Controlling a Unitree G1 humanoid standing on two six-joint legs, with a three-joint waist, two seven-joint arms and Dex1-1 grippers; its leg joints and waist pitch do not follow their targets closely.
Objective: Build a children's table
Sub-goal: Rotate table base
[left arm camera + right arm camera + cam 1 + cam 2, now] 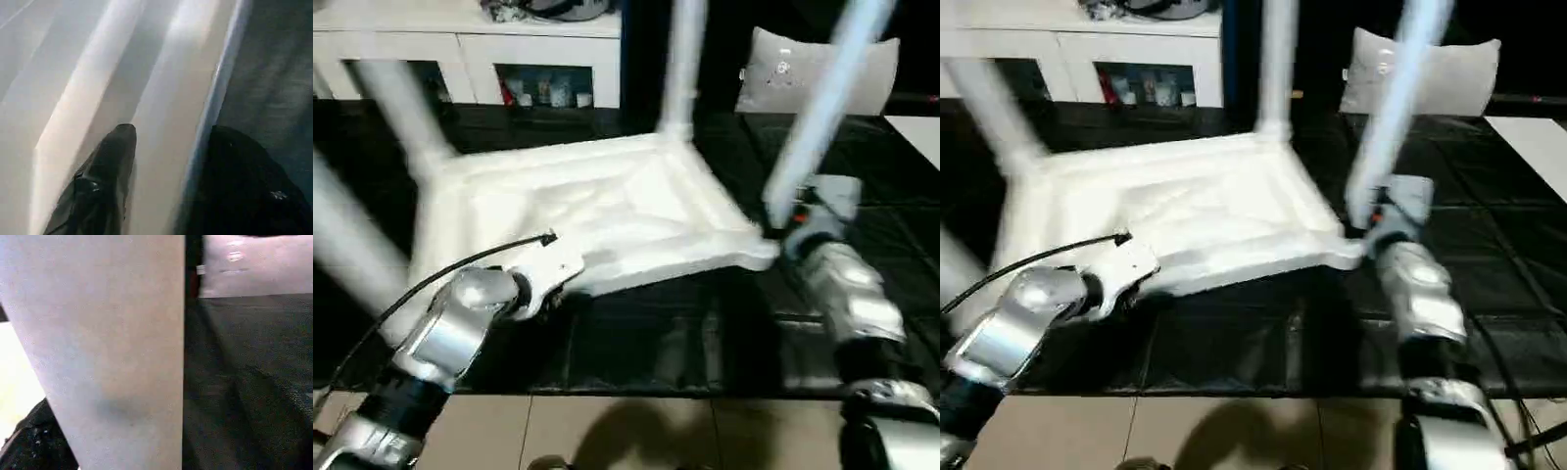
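So the children's table (607,211) is upside down on the black work table (705,333), sitting toward its near edge, ribbed underside up, legs poking up out of the corner sockets. My left gripper (168,147) straddles the top's near rim close to its middle, one black finger (110,166) inside on the white plastic and the other outside, so I'd call that clamped on the rim. My right gripper (793,220) is at the near right corner with its fingers spread wide around the base of that leg (822,108), which runs up and away from it. Right arm's nearer that leg, so seating or steadying it is probably on that side.
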